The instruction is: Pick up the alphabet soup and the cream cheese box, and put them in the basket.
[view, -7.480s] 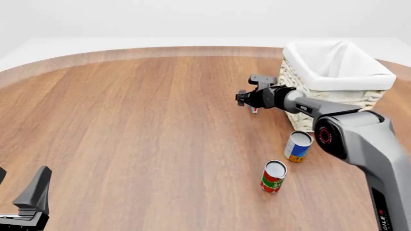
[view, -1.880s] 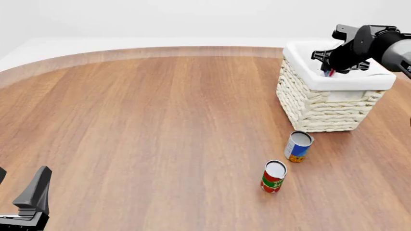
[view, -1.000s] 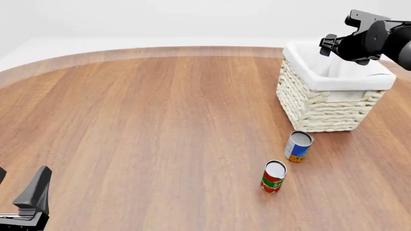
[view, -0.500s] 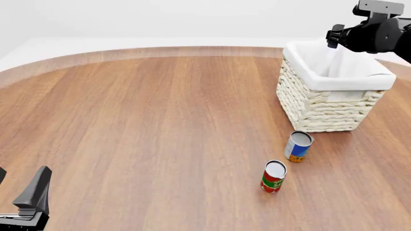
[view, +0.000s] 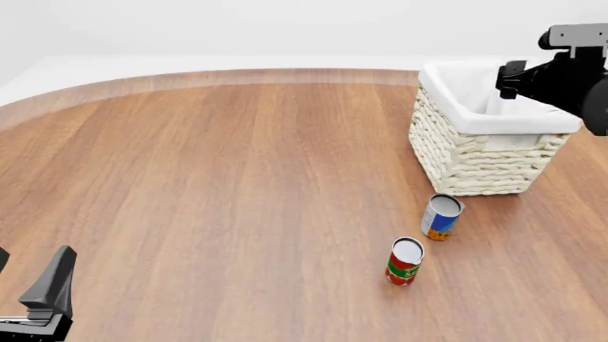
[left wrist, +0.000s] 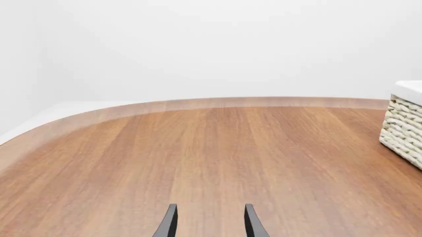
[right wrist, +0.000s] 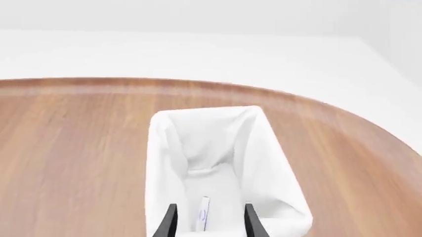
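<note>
Tiny flat white-and-blue cream cheese box (right wrist: 203, 216) lying on white lining inside big square woven cream basket (view: 472, 165), seen between my right hand (right wrist: 207, 224) fingers, spread, empty, hanging above basket. Small blue-and-orange alphabet soup can (view: 441, 217) upright on brown wooden table (view: 218, 185), near basket's front. Red-green can (view: 404, 261) just beside it. My left hand (left wrist: 208, 228) spread too, nothing in it.

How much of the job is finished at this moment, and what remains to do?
Done: the cream cheese box lies inside the basket. In hand: nothing; the right gripper is open above the basket and the left gripper is open over bare table. Left: the alphabet soup stands on the table near the basket.
</note>
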Available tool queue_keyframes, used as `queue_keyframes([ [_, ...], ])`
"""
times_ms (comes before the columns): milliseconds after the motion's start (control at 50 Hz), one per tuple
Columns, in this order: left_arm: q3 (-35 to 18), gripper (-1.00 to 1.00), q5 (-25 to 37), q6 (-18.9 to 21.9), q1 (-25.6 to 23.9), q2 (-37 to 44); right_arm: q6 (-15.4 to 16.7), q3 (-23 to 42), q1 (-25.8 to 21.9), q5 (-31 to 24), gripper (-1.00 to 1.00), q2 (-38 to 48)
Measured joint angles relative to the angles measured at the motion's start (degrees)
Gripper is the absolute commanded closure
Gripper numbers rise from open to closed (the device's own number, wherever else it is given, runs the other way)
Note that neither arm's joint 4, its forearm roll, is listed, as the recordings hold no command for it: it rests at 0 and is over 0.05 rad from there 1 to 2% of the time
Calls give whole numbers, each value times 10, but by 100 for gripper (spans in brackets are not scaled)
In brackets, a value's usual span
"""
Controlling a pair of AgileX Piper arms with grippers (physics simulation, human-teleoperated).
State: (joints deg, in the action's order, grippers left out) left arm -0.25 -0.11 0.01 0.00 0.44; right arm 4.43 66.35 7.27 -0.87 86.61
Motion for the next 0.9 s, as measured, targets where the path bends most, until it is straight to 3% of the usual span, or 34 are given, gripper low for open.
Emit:
queue_keyframes([
  [160, 0, -100, 0, 0, 0, 0, 1, -178, -5, 80, -100, -135],
  [300, 0, -100, 0, 0, 0, 0, -2, -261, -3, 131, -100, -192],
  [520, 0, -100, 0, 0, 0, 0, 5, -310, -9, 159, -100, -227],
  [860, 0, -100, 0, 0, 0, 0, 25, -321, -40, 170, -100, -220],
  [900, 0, -100, 0, 0, 0, 0, 32, -358, -45, 185, -100, -235],
])
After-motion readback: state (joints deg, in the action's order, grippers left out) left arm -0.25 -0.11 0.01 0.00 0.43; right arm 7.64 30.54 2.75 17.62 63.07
